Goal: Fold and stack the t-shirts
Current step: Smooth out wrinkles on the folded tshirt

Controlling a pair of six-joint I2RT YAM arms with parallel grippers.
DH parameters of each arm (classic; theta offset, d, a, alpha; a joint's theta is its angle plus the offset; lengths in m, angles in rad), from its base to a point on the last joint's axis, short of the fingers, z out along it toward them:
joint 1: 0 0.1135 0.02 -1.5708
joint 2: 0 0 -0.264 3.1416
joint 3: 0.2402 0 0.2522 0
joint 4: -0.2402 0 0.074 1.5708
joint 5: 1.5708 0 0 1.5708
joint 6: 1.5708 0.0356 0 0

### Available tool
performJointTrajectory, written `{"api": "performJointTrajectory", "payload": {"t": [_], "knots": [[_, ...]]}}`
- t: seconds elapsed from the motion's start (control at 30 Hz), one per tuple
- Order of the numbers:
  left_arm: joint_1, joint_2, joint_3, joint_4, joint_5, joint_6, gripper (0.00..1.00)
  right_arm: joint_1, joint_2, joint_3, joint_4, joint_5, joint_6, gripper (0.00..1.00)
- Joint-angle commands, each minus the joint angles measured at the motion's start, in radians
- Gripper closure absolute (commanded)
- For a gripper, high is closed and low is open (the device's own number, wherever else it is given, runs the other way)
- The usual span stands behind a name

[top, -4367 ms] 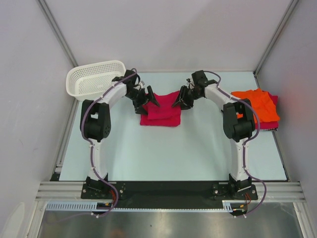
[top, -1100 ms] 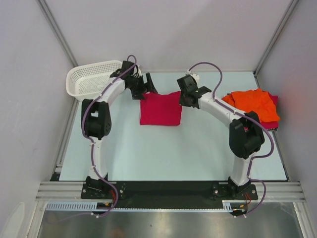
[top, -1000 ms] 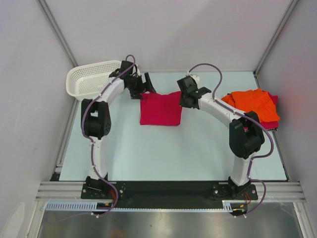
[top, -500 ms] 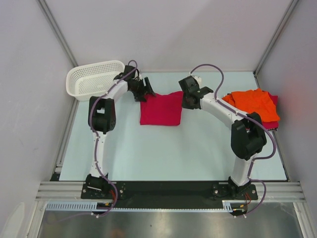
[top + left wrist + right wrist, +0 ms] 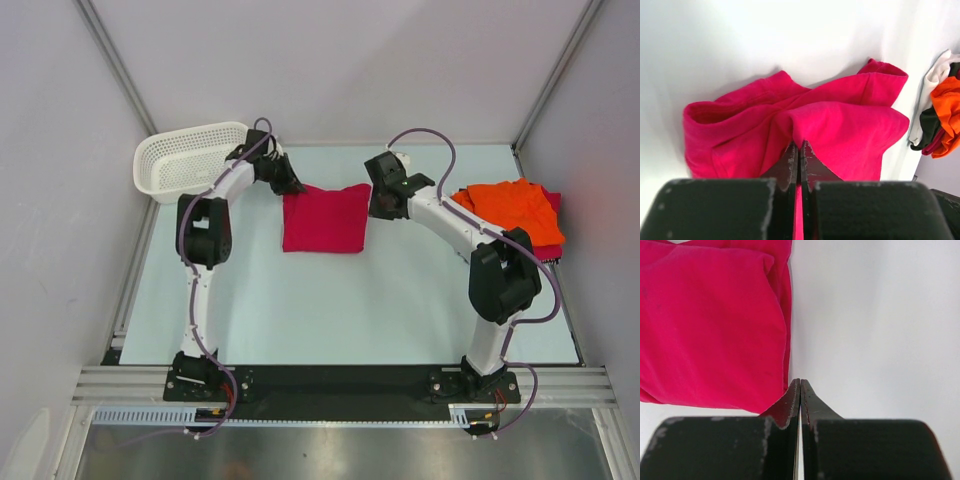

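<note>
Left hand (image 5: 799, 148) clamped on the crimson t-shirt's (image 5: 325, 220) far left corner; right hand (image 5: 799, 384) pressed shut at its right edge.

Just right of the white mesh basket (image 5: 150, 170) in the bench's (image 5: 350, 300) far left corner, the left hand reaches to the shirt, which lies directly ahead of its fingers. The shirt is a folded, roughly square pad in the middle of the bench's far half, rumpled and lifted where the left fingers pinch a fold. The right hand's fingers are together, tips at a corner of the cloth; whether they catch any of it cannot be told. An orange t-shirt (image 5: 512, 212) lies at the bench's right edge on a second crimson t-shirt (image 5: 548, 252).
</note>
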Motion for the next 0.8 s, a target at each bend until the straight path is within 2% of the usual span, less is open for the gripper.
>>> {"api": "performJointTrajectory", "payload": {"t": [0.0,0.2,0.27,0.47,0.63,0.77], "knots": [[0.035,-0.029,0.004,0.040,0.027,0.008,1.00,0.001,-0.036,0.011,0.000,-0.008,0.005,1.00],[0.066,-0.111,-0.025,0.038,-0.024,0.028,1.00,0.013,-0.032,0.005,0.009,-0.013,0.025,1.00],[0.073,-0.142,-0.079,0.083,-0.067,0.032,1.00,0.024,-0.029,0.007,0.014,-0.016,0.028,1.00],[0.085,-0.121,-0.091,0.043,-0.051,0.018,1.00,0.039,-0.007,0.024,0.021,-0.020,0.034,1.00],[0.085,-0.231,-0.179,0.075,-0.091,0.029,1.00,0.042,0.010,0.053,0.014,-0.020,0.026,1.00],[0.085,-0.215,-0.191,0.035,-0.088,0.032,1.00,0.041,0.018,0.054,0.023,-0.034,0.028,1.00]]}}
